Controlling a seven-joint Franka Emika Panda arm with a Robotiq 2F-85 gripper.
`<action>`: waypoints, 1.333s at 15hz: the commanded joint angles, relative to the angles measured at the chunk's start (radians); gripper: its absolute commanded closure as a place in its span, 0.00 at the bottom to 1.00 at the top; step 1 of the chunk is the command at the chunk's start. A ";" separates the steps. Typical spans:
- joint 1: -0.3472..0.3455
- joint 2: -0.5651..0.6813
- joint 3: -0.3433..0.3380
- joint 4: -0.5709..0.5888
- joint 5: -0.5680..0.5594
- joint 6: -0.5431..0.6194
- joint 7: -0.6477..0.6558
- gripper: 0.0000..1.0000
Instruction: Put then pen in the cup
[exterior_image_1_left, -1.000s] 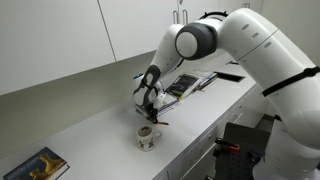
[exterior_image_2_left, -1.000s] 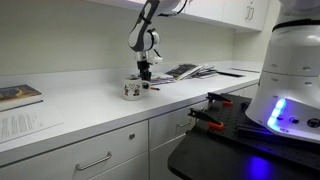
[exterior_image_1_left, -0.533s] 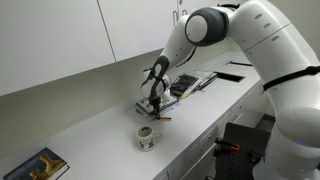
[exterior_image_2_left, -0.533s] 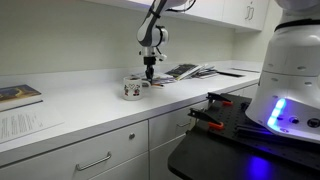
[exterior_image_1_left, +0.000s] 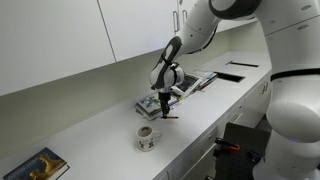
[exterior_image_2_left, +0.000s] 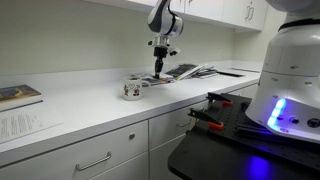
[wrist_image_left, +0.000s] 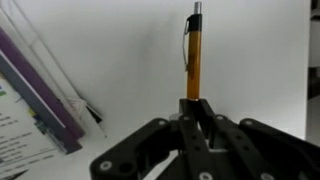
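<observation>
The pen (wrist_image_left: 193, 50) is a thin orange stick with a dark tip and clip. In the wrist view it stands out straight from my gripper (wrist_image_left: 197, 106), which is shut on its lower end. In both exterior views the gripper (exterior_image_1_left: 164, 101) (exterior_image_2_left: 159, 67) hangs above the counter with the pen (exterior_image_1_left: 169, 116) below it. The cup (exterior_image_1_left: 146, 138) (exterior_image_2_left: 132, 89), a squat white mug with a dark pattern, stands on the counter, apart from the gripper and nearer the counter's front edge.
A stack of magazines (exterior_image_1_left: 187, 83) (exterior_image_2_left: 186, 71) lies behind the gripper, and its edge shows in the wrist view (wrist_image_left: 40, 95). A book (exterior_image_1_left: 38, 165) (exterior_image_2_left: 18, 95) and a paper sheet (exterior_image_2_left: 25, 125) lie at the counter's near end. Wall cabinets hang above.
The arm has risen and swung away from the cup toward the magazines, carrying the pen with it. The cup has not moved.
</observation>
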 joint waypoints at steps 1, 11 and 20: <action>-0.006 -0.127 0.030 -0.120 0.206 0.012 -0.253 0.97; 0.231 -0.301 -0.136 -0.143 0.611 -0.236 -0.612 0.97; 0.364 -0.232 -0.187 -0.079 0.743 -0.289 -0.717 0.97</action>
